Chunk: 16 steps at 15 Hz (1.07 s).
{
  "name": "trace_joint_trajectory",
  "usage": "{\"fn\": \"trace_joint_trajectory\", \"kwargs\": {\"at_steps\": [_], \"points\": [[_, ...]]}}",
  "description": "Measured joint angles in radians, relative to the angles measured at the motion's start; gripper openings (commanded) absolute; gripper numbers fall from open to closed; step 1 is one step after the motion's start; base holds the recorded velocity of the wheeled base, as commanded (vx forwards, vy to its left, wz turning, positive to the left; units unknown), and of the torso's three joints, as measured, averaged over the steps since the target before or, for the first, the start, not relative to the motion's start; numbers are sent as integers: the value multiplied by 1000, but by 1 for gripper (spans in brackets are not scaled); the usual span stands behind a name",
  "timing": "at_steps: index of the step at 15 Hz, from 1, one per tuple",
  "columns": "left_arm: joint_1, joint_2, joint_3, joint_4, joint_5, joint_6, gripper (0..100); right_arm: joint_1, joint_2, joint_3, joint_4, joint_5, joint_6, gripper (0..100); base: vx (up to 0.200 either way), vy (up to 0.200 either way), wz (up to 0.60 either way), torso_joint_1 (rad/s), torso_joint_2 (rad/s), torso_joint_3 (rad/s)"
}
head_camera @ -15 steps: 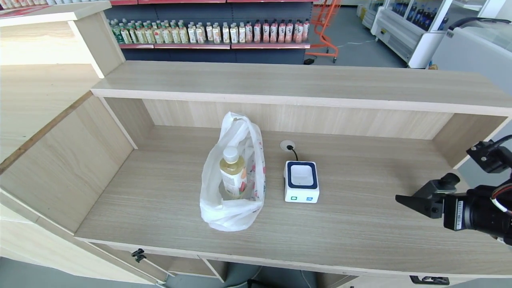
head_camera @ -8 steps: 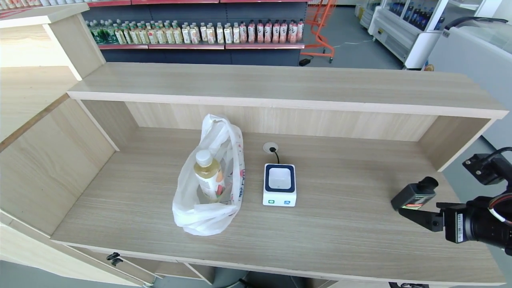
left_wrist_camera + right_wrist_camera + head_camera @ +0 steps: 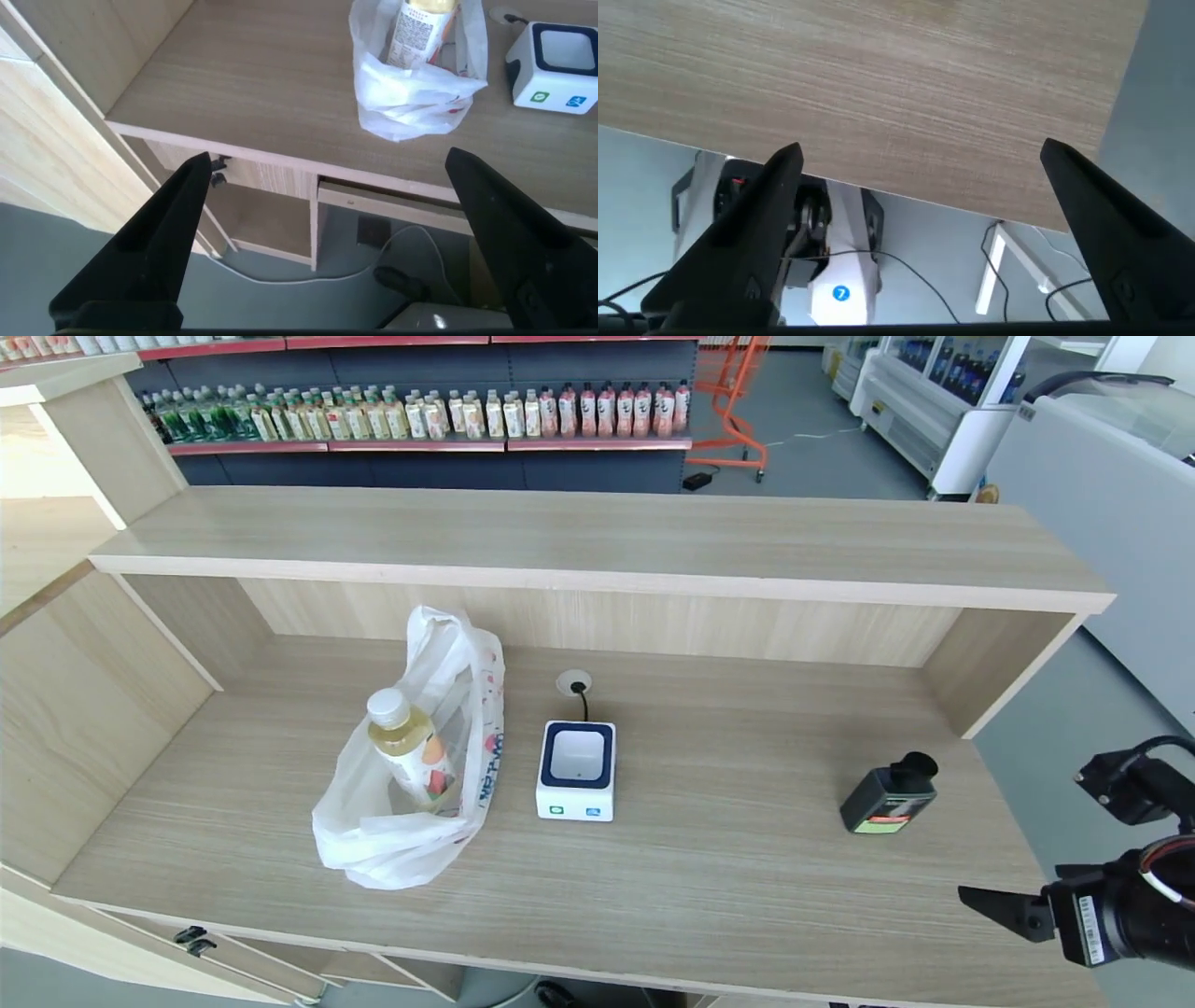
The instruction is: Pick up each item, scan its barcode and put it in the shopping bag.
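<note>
desk (image 3: 747, 896): all task things sit on its lower surface.

shopping bag (image 3: 373, 845): left half of the desk, midway between front and back edge. Mouth is open upward, likely so items drop straight in.

bottle (image 3: 411, 756): already in the bag, upright, long axis vertical, cap up. That item looks done.

scanner (image 3: 576, 770): just beside the bag on the side toward the right edge, not touching. Its window faces up, so a barcode has to be presented face-down. My guess is it sits next to the bag to keep the scan-to-bag move short.

dark container (image 3: 887, 798): near the right edge, well apart from the scanner. It reads as upright with the cap on top, label toward the front edge, but I can't rule out some tilt. It's on the right arm's side, so probably the next pick.

right gripper (image 3: 920, 154): off the front-right corner, fingers wide apart, empty.

left gripper (image 3: 327, 159): out past the front edge near the bag, fingers wide apart, empty.
</note>
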Motion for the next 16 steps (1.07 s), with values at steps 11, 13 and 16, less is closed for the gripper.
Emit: {"fn": "trace_joint_trajectory", "kwargs": {"at_steps": [11, 13, 16], "points": [[0, -1, 0, 0, -1, 0, 100, -118, 249, -166, -39, -172, -413, 100, 0, 0, 0, 0, 0, 0], [0, -1, 0, 0, -1, 0, 100, -118, 325, -218, -73, -126, -430, 100, 0, 0, 0, 0, 0, 0], [0, -1, 0, 0, -1, 0, 100, -98, 426, -254, -172, -66, -432, 100, 0, 0, 0, 0, 0, 0]]}}
